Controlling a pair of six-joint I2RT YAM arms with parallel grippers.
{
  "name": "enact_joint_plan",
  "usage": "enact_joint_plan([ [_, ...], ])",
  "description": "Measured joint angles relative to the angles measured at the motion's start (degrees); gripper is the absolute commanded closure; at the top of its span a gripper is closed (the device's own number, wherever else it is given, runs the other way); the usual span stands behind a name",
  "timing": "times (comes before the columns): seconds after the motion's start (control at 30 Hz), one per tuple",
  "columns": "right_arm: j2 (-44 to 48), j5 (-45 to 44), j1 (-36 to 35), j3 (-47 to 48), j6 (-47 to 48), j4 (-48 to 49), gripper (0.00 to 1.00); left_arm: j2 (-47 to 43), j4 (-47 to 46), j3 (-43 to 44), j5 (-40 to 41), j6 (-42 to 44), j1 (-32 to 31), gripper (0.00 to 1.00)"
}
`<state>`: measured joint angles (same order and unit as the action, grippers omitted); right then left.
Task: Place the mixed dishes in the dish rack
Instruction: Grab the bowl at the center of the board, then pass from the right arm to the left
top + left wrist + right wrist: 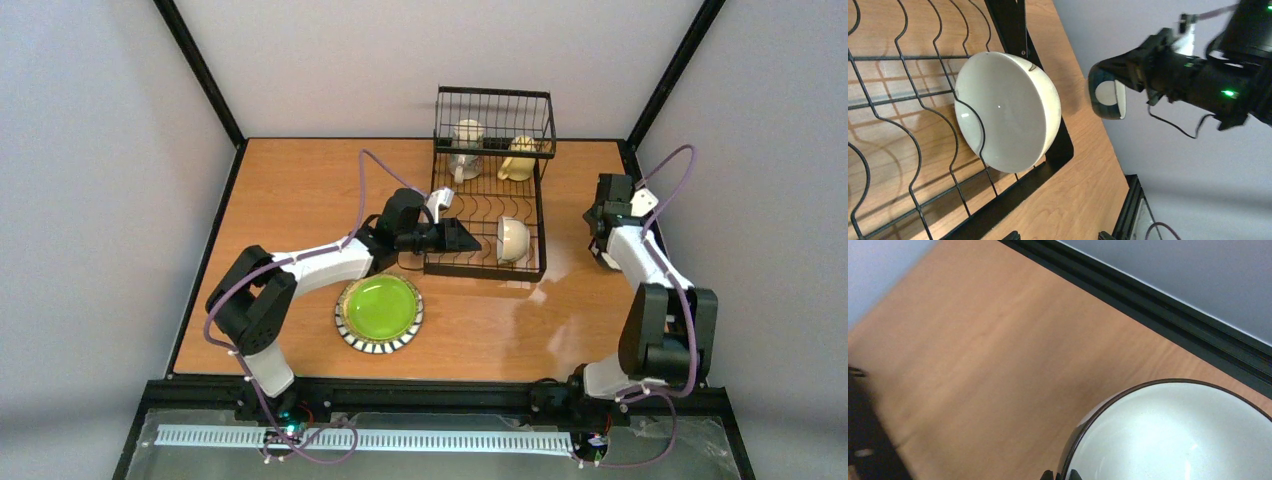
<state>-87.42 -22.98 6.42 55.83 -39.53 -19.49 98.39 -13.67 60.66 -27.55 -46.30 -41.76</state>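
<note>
**Left arm.** The elbow is folded back near the base. The forearm runs out over the table [300, 200] with the wrist level. The left gripper [462, 238] points sideways over the near end of the dish rack [440, 265], its jaws standing wide apart with nothing between them.

The cream-white bowl [1008, 110] stands on edge in the rack's slotted base, directly ahead of those jaws at the corner of the frame. Whether the fingertips touch it cannot be told from above. In the left wrist view the arm's own fingers barely enter the bottom edge, and the bowl sits clear of them.

**Right arm.** The elbow is raised close to its base and the forearm reaches away. The wrist is turned inward toward the rack. The right gripper [1125, 75] is closed on the rim of the teal-banded cup [1109, 97], which it holds off the table with its teal outside facing the left wrist camera.

**Other task items.**
- The lime-green plate [379, 312] lies flat on the table, on the near side of the left gripper and beside its forearm.
- Two mugs [466, 148] sit partly under the raised basket tier [495, 95], beyond the left gripper's far side.

**Limits of view.**
- From above, the right wrist hides the cup.
- In the right wrist view the frame cuts the cup off at the bottom and right, and the left margin is blurred.
- The basket wires partly screen the mugs.
</note>
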Motion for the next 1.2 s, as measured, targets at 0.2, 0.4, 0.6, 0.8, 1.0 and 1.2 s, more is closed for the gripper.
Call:
enact_joint_plan([
  [0.2, 10.43, 6.56, -1.33, 0.20, -1.14, -0.04, 0.98, -1.36, -0.52, -1.05, -0.09, -4.11, 0.00, 0.11],
  [0.4, 19.71, 14.75, -2.86, 0.33, -5.14, 0.81, 0.98, -5.73, -2.43, -2.47, 0.09, -8.46, 0.00, 0.08],
  [0.6, 27.76, 22.86, -5.22, 0.22, -9.64, 5.53, 0.98, -11.39, -6.54, -5.90, 0.50, -12.98, 0.00, 0.06],
  [0.8, 33.64, 30.14, -5.81, -1.31, -15.41, 12.50, 0.98, -12.85, -11.04, -8.17, 1.31, -18.05, -0.04, 0.06],
  [1.0, 36.96, 35.15, -5.81, -5.18, -22.84, 20.65, 0.98, -13.75, -16.20, -10.23, 1.88, -23.54, -0.04, 0.06],
  [1.2, 36.94, 37.35, -6.78, -7.41, -26.77, 26.82, 0.98, -15.80, -21.00, -10.45, 2.10, -26.69, -0.59, 0.06],
])
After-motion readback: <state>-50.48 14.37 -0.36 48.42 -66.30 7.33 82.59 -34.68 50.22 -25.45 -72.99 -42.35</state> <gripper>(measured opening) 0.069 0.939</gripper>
